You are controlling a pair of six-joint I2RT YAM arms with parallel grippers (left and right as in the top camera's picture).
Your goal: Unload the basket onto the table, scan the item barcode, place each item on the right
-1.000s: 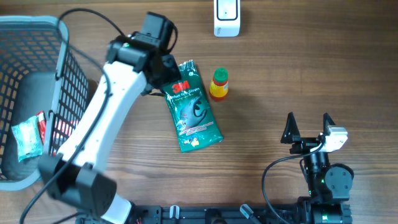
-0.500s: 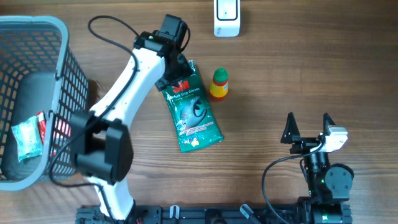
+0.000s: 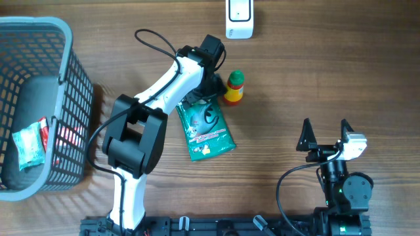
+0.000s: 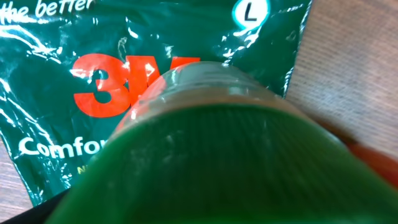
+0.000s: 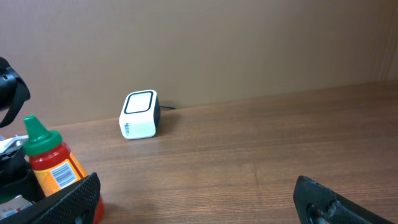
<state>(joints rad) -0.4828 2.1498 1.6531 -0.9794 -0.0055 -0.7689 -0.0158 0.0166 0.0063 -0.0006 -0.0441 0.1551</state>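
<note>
Now my left claw has swung across the glove packet to the sauce bottle, open or closed I cannot tell.

The left arm rises from the table's near edge, left of the middle. It folds at the elbow and slants right toward the far edge. Its wrist is bent over, so the left gripper points down at the table in the far half, near the middle. The wrist hides the jaws from above, and whether they are apart cannot be told. The right arm sits folded low by the near right corner. The right gripper points toward the far edge, its fingers spread wide and empty.
</note>
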